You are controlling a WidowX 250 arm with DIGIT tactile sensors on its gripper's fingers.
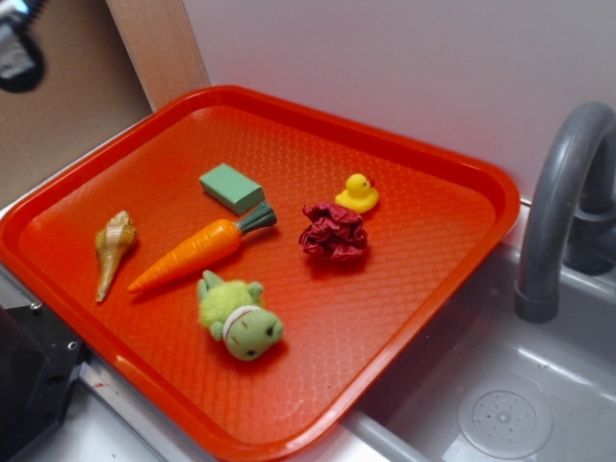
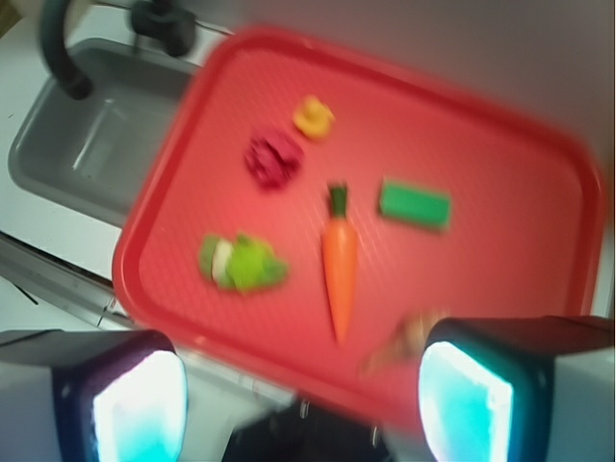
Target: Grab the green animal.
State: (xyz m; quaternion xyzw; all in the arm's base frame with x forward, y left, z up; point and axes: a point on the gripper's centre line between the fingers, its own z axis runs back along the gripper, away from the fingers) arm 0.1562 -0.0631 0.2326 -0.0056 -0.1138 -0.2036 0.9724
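The green animal point(image 1: 239, 316) is a fuzzy lime-green plush with a round head and a white neck band. It lies on its side near the front edge of the red tray point(image 1: 404, 279). In the wrist view it point(image 2: 241, 262) lies left of the carrot, far above the jaws. My gripper point(image 2: 303, 395) is open and empty, high above the tray's edge point(image 2: 500, 269). The wrist view is blurred. In the exterior view only a blurred part of the gripper point(image 1: 17, 53) shows at the top left corner, well away from the plush.
On the tray lie a carrot point(image 1: 192, 252), a flat green block point(image 1: 231, 187), a yellow duck point(image 1: 358, 193), a crumpled dark red cloth point(image 1: 334, 232) and a seashell point(image 1: 114, 248). A grey sink point(image 1: 500, 404) with a faucet point(image 1: 558, 192) is on the right.
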